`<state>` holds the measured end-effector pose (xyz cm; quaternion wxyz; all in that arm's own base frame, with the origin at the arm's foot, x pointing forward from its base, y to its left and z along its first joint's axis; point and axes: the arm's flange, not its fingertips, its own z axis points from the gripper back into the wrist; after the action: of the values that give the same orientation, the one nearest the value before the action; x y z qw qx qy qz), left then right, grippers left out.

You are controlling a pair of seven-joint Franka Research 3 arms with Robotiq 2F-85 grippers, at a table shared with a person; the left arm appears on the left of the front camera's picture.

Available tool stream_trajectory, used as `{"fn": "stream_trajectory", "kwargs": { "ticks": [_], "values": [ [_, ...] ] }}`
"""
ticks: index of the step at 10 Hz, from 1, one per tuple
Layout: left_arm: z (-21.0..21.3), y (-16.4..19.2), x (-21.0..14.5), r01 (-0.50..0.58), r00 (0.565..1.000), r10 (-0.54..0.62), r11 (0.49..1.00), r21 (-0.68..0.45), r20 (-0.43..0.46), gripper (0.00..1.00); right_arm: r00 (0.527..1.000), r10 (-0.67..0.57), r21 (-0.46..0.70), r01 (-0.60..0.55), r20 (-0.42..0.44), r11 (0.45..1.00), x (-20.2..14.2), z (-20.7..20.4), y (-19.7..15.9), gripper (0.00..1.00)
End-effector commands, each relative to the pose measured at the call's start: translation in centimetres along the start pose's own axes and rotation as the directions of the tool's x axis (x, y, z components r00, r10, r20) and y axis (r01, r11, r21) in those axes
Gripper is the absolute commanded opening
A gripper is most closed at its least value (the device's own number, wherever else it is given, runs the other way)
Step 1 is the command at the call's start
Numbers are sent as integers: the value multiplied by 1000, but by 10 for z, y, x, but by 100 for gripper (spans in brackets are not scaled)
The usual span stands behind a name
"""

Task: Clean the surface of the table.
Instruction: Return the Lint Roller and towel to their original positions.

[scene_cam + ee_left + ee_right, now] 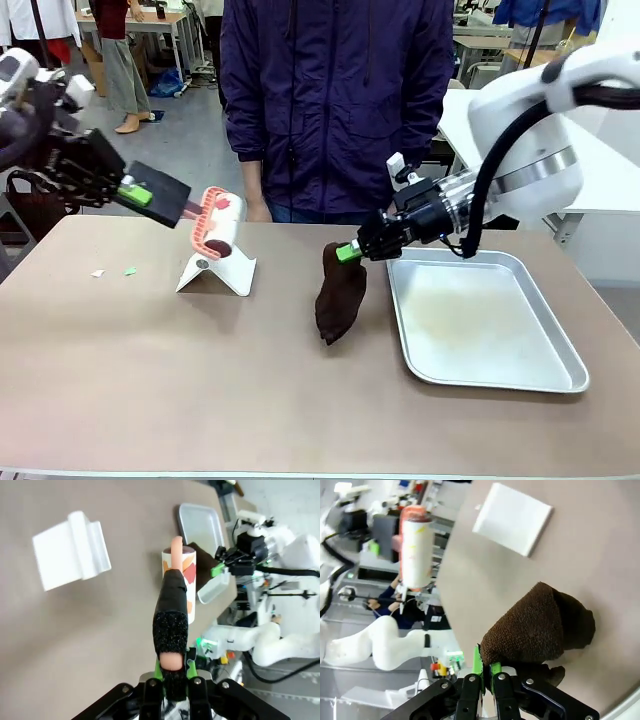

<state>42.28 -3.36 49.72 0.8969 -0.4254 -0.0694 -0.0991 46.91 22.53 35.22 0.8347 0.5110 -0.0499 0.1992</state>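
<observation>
Above the tabletop (200, 380), left claw (137, 193) clamped on a lint roller (215, 225) handle; right claw (348, 252) pinched on a hanging brown cloth (340, 295).

tiny scraps (113, 271) on table (200, 380) unidentifiable, tray (199, 522) partly hidden

The counter (200, 370) is matte brownish-tan. The cloth (340, 295) is dark brown. The roller (217, 228) is white with red and orange blotches, its handle (171, 625) salmon pink under black foam. The stand (216, 272) is white, the tray (480, 320) shiny silver, both end effectors black with green pads
</observation>
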Motion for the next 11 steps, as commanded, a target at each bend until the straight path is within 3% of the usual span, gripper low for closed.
{"fn": "stream_trajectory", "kwargs": {
  "ticks": [1, 4, 5, 9, 11],
  "values": [
    [-32, -9, 17, -21, 1000, 22, 996, 91, -14, 18, 999, -44, -49, 46, 27, 998, 20, -5, -12, 7],
    [-81, -11, 51, -132, 990, 137, 980, 150, -19, 18, 990, -138, 46, 136, 35, 990, 17, 3, -36, 7],
    [-64, -14, 27, -28, 999, 30, 994, 110, -13, 18, 998, -67, -18, 67, 13, 998, 9, -6, -34, 7],
    [-73, -13, 36, -59, 998, 61, 991, 123, -10, 18, 996, -87, -3, 87, 10, 996, 9, -4, -39, 7],
    [-87, -11, 52, -108, 993, 115, 966, 233, -14, 18, 998, -48, -62, 50, 32, 997, 4, 2, -31, 7]
  ]
}}
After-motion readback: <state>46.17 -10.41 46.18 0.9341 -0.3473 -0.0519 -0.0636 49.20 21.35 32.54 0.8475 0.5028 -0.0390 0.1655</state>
